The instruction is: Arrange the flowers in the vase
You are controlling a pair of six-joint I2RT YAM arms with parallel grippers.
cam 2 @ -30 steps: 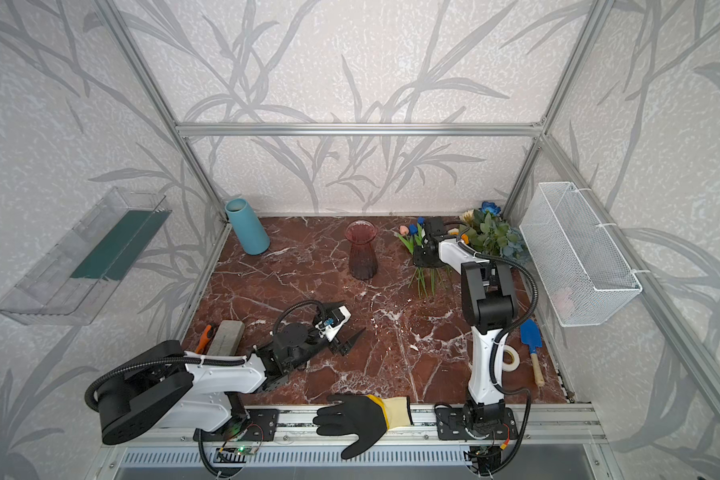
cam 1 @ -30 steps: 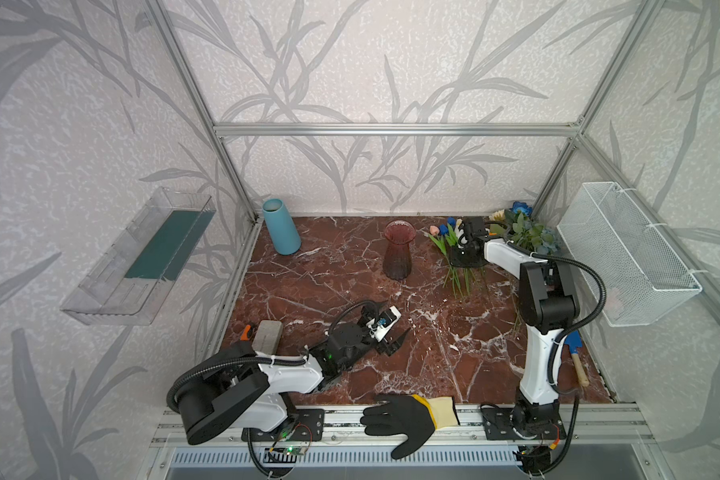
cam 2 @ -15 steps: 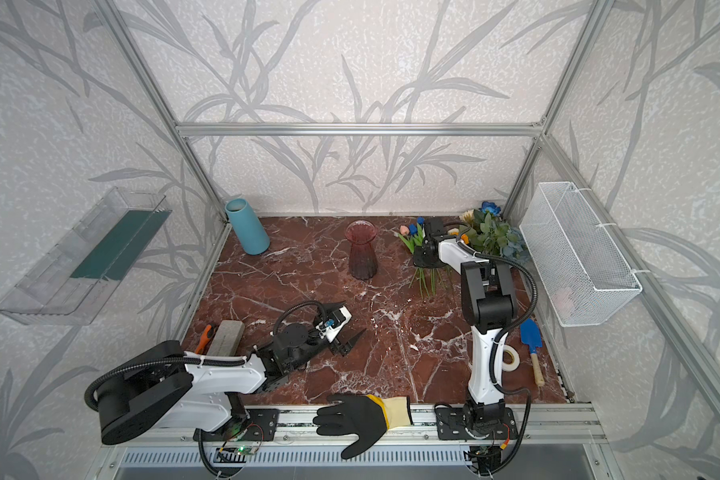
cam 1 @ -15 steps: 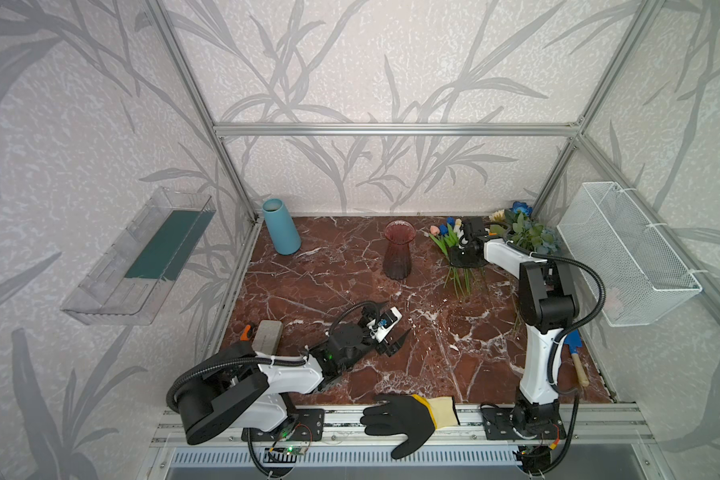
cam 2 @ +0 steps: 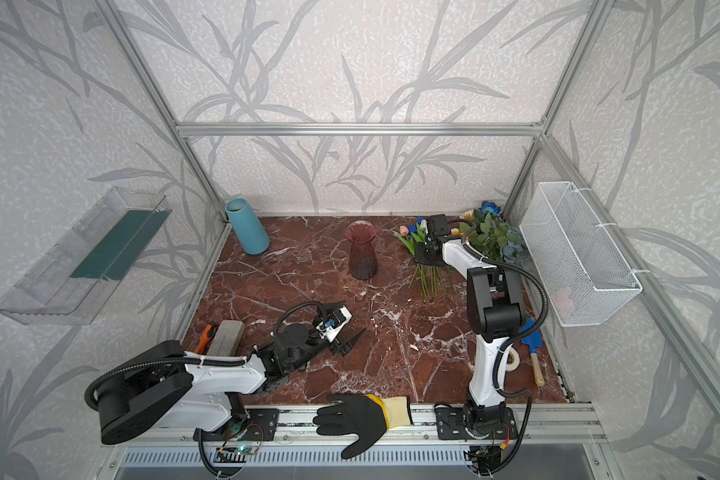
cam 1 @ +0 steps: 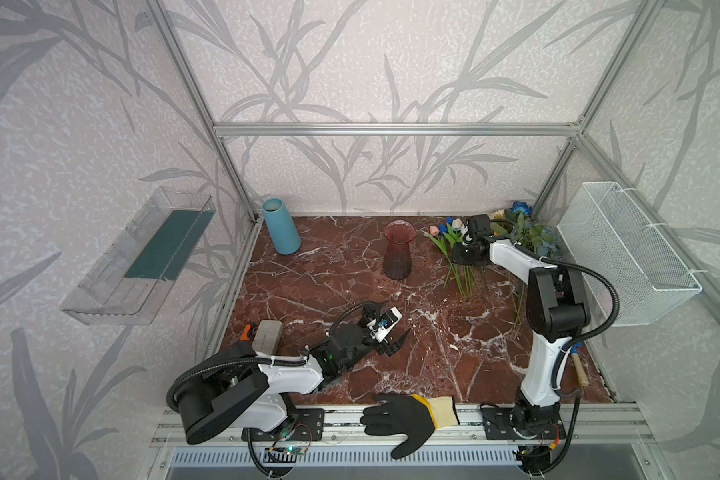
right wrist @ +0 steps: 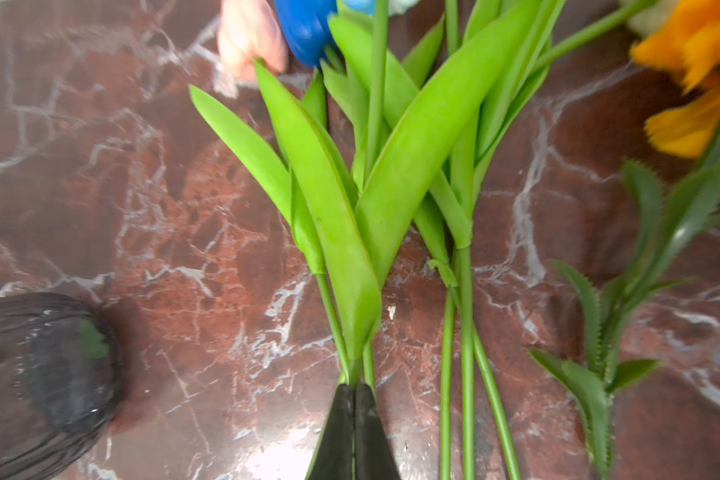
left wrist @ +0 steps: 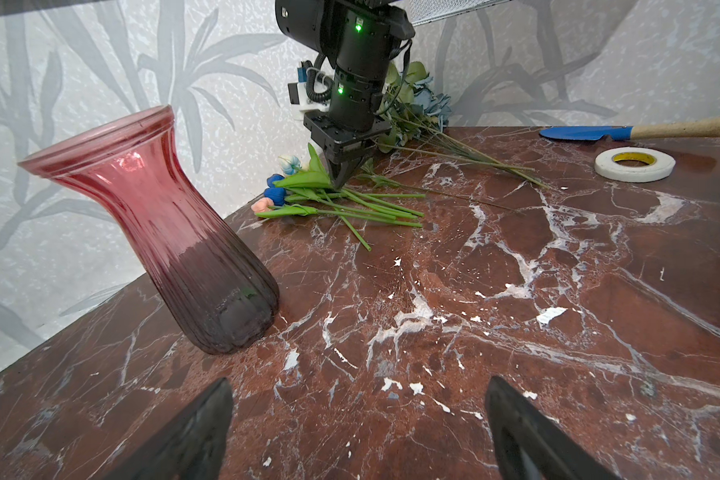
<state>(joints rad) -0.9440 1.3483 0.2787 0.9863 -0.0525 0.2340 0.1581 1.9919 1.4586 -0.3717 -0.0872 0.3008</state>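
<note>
Our right gripper [right wrist: 355,392] has just pinched its jaws shut on a tulip stem [right wrist: 341,349], low in the tulips [left wrist: 308,195] lying on the table [cam 1: 350,270] near the empty vase [cam 1: 398,249]. We judge lifting comes next. Our left gripper [left wrist: 358,386] waits wide open.

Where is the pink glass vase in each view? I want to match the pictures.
In a top view: pink glass vase standing centre-rear on the marble top.
In a top view: vase at the same centre-rear spot.
Left wrist: vase whole and close, tulips lying beyond it.
Right wrist: only its dark base, at the picture's edge.
Shared landmark: the tulips lying beside it, in all four views.
</note>
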